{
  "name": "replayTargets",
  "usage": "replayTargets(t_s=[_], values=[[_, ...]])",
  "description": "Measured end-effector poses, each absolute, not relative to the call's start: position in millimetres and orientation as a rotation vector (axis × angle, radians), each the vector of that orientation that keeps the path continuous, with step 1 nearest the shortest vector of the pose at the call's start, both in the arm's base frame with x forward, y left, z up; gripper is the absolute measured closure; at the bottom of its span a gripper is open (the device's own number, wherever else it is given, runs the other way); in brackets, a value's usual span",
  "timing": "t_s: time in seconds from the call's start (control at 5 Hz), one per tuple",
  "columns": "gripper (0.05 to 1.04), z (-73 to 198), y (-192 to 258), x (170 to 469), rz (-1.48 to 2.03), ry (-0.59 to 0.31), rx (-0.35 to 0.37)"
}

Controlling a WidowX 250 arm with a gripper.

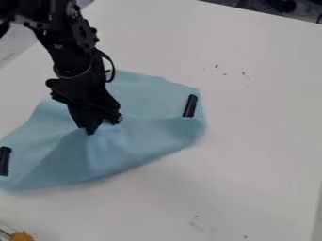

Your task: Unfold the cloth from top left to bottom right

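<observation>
Blue cloth point(148, 136), partly folded, beneath black end effector point(92, 131).

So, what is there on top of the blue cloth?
One dark bar lies on the cloth at right, another dark bar at left. What the gripper covers cannot be seen.

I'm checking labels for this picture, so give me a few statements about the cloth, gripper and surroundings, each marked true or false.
1. The light blue cloth lies on a white table. True.
2. The cloth is perfectly smooth. False: creases and raised folds run through it.
3. The gripper is down at the cloth. True.
4. Both dark bars lie beyond the cloth's edges. False: one bar is on its right part, the other bar on its left.
5. An orange thing shows at the picture's bottom left. True.
</observation>
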State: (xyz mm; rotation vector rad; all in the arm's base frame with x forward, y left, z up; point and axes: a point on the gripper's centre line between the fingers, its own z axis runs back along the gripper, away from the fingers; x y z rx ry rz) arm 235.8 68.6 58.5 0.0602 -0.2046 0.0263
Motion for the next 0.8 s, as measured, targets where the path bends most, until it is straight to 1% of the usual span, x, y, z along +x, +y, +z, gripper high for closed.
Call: replayTargets(t_s=[0.2,0.4,0.6,0.8], values=[[1.03,50.8,61.0,220.4,0.046,-0.161,-0.015],[1.03,40.1,54.0,209.9,0.076,-0.165,-0.08],[1.03,35.0,50.1,202.4,0.109,-0.164,-0.141],[1.03,30.8,45.6,191.0,0.152,-0.165,-0.159]])
